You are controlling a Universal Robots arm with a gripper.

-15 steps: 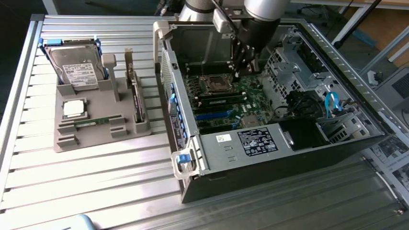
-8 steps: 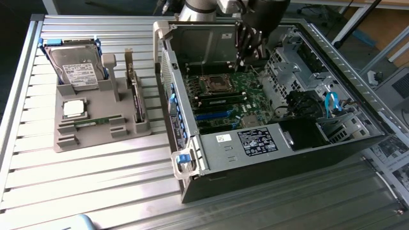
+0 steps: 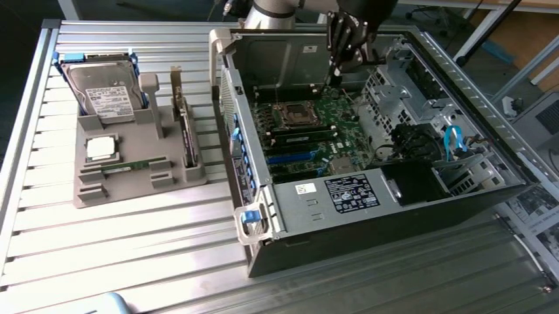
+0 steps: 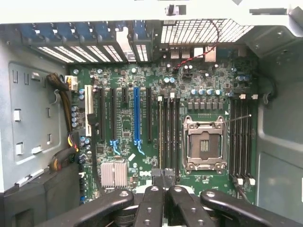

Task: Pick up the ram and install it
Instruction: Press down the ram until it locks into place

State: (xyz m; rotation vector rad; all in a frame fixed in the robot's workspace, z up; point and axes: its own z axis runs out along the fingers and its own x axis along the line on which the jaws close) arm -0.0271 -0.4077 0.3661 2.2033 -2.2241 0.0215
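Hand [image 4: 163, 189]: fingers closed together over the motherboard, apparently holding nothing, poised above the memory slots.
Motherboard [image 3: 306, 134]: exposed in the opened case [image 3: 393, 216].
Ram [image 3: 133, 166]: lying in the grey holder tray [image 3: 140, 190] on the table [image 3: 105, 255], well apart.

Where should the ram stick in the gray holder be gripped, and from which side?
Likely at mid-length of the ram stick, pinching across its narrow width from straight above: it lies long and thin in the gray holder, whose raised blocks crowd its ends.
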